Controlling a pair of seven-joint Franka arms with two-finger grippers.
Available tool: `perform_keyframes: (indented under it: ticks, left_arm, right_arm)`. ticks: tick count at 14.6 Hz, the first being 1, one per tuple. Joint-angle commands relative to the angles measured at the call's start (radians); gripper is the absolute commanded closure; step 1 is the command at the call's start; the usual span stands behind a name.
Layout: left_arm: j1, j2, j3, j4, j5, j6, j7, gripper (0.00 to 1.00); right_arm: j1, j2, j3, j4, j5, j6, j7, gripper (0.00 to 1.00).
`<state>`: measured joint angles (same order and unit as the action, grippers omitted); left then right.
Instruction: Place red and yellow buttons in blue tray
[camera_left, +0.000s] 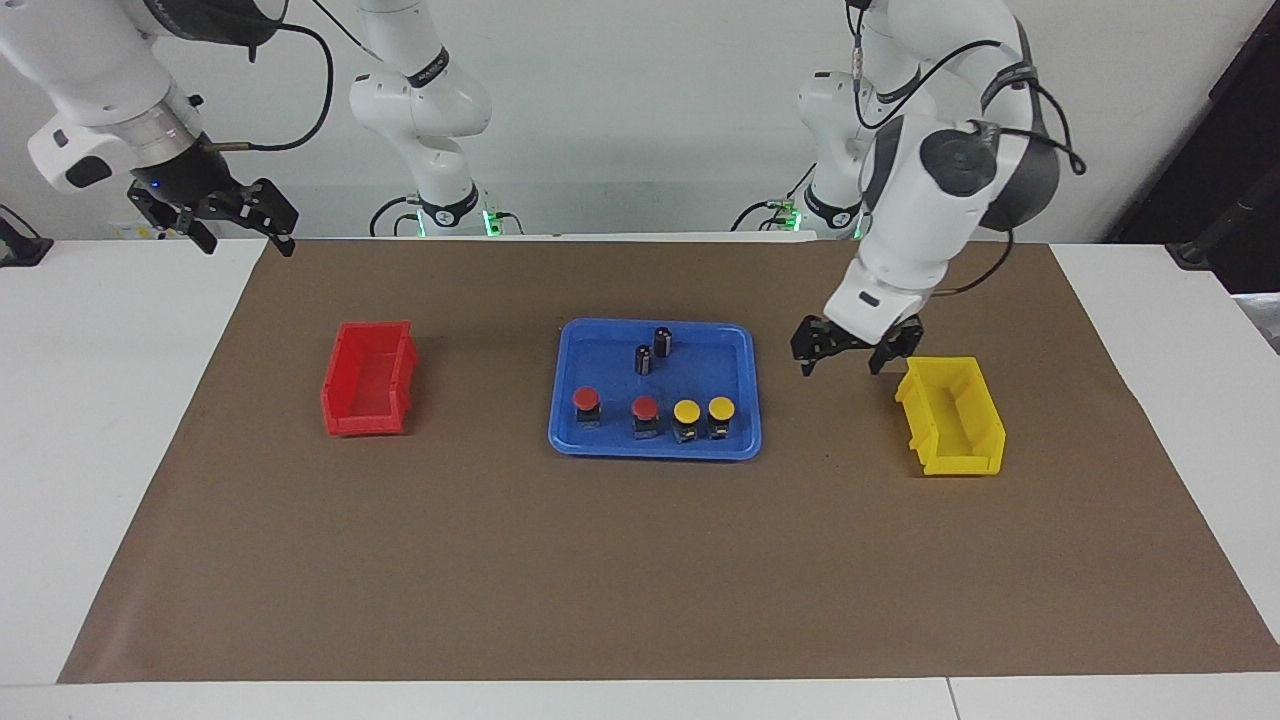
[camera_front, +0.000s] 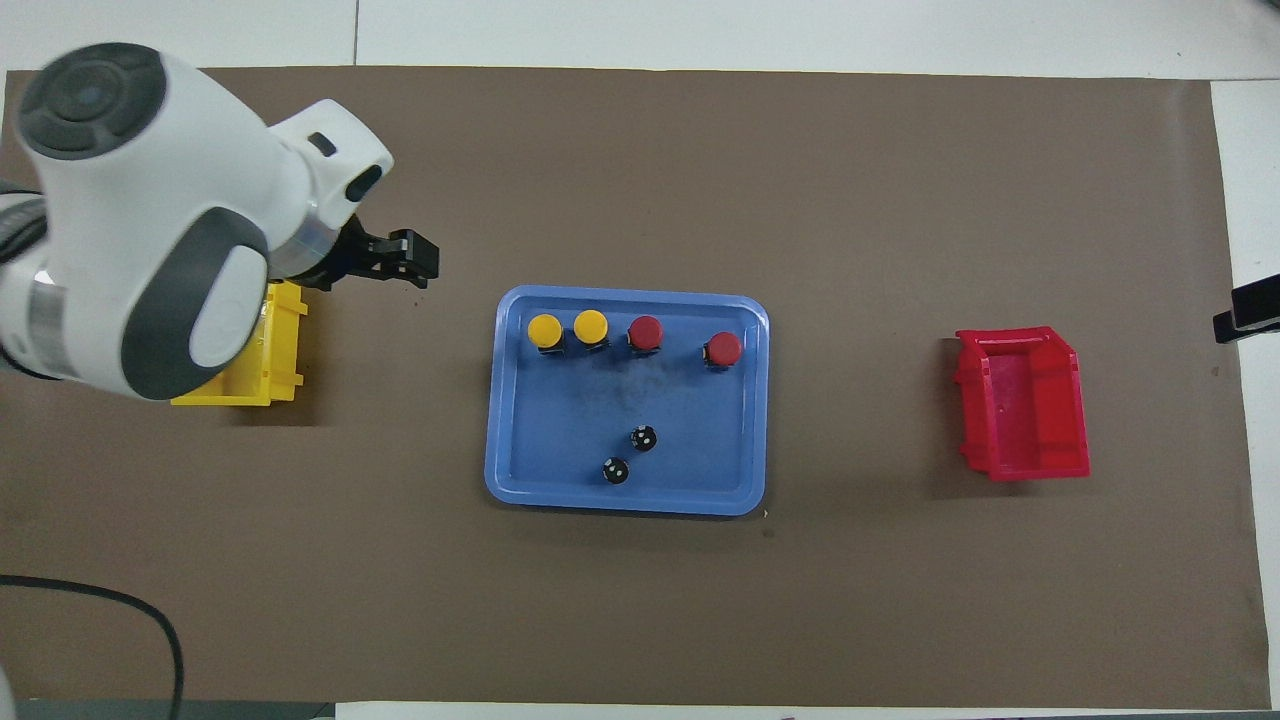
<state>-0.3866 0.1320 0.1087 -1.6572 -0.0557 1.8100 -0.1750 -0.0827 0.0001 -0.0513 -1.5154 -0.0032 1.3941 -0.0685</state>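
Note:
The blue tray (camera_left: 720, 362) lies mid-table; it also shows in the overhead view (camera_front: 560, 420). Two red buttons (camera_left: 586, 400) (camera_left: 645, 408) and two yellow buttons (camera_left: 686, 412) (camera_left: 721, 408) stand upright in a row in it, along its edge farthest from the robots. The same red buttons (camera_front: 723, 347) (camera_front: 645, 331) and yellow buttons (camera_front: 590, 324) (camera_front: 544, 329) show from overhead. My left gripper (camera_left: 840, 366) (camera_front: 400, 264) is open and empty, high over the mat between the tray and the yellow bin. My right gripper (camera_left: 248, 240) (camera_front: 1245, 312) is open and empty, raised over the mat's edge.
Two dark cylinders (camera_left: 644, 358) (camera_left: 662, 340) stand in the tray nearer to the robots than the buttons. A yellow bin (camera_left: 950, 415) sits toward the left arm's end, a red bin (camera_left: 368, 378) toward the right arm's end. A brown mat (camera_left: 640, 560) covers the table.

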Motion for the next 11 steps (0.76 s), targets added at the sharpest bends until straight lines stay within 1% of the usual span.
perform_keyframes:
  ticks: [1, 2, 5, 11]
  left_arm:
    - [0.084, -0.061, -0.003, 0.005, -0.004, -0.052, 0.063, 0.00]
    - [0.121, -0.067, -0.003, 0.026, -0.003, -0.081, 0.075, 0.00]
    - [0.152, -0.069, 0.023, 0.085, -0.004, -0.168, 0.160, 0.00]
    - [0.173, -0.081, 0.034, 0.096, -0.003, -0.196, 0.177, 0.00]
  right_arm:
    - [-0.009, 0.006, 0.005, 0.011, -0.011, -0.004, -0.020, 0.00]
    - [-0.011, 0.009, 0.005, 0.017, -0.011, 0.003, -0.039, 0.00]
    - [-0.031, 0.015, 0.004, 0.027, -0.009, 0.022, -0.053, 0.00]
    - [-0.020, 0.015, 0.005, 0.024, -0.011, 0.037, -0.048, 0.00]
